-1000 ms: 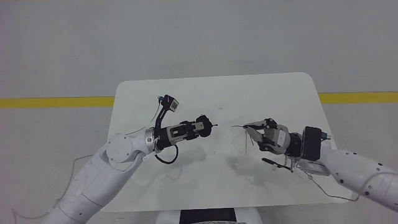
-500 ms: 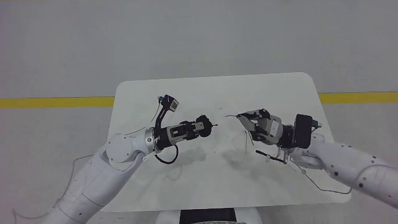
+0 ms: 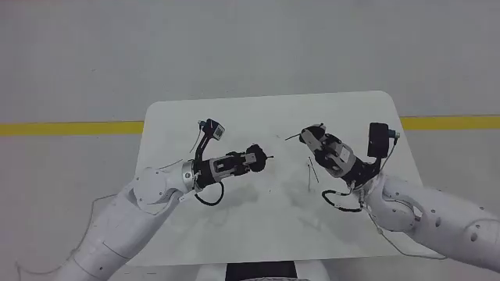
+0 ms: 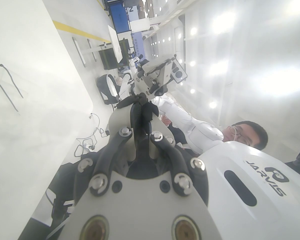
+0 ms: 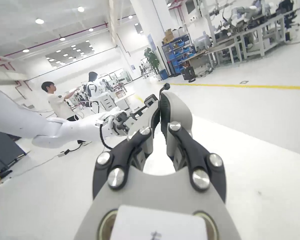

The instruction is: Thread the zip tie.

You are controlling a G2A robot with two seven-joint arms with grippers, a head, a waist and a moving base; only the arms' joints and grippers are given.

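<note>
My right gripper (image 3: pixel 311 135) hangs above the table's middle right, shut on a thin black zip tie (image 5: pixel 164 89). A short end of it sticks out past the fingertips (image 3: pixel 293 136). My left gripper (image 3: pixel 262 157) is over the table's middle, shut on a small black zip tie end whose tip (image 3: pixel 270 157) points at the right gripper. A clear gap separates the two tips, and the right one lies farther from me. In the left wrist view the shut fingers (image 4: pixel 140 116) face the right gripper (image 4: pixel 152 81). The right wrist view shows the left gripper (image 5: pixel 140 112) beyond its own.
Two spare black zip ties (image 3: pixel 312 173) lie on the white table (image 3: pixel 351 109) below the right gripper, also seen as zip ties (image 4: pixel 11 87) in the left wrist view. Grey floor with yellow lines surrounds the table.
The right gripper has risen toward the table's far side and shifted a little left, turning as it went, with the zip tie still in it. The left arm has stayed put.
</note>
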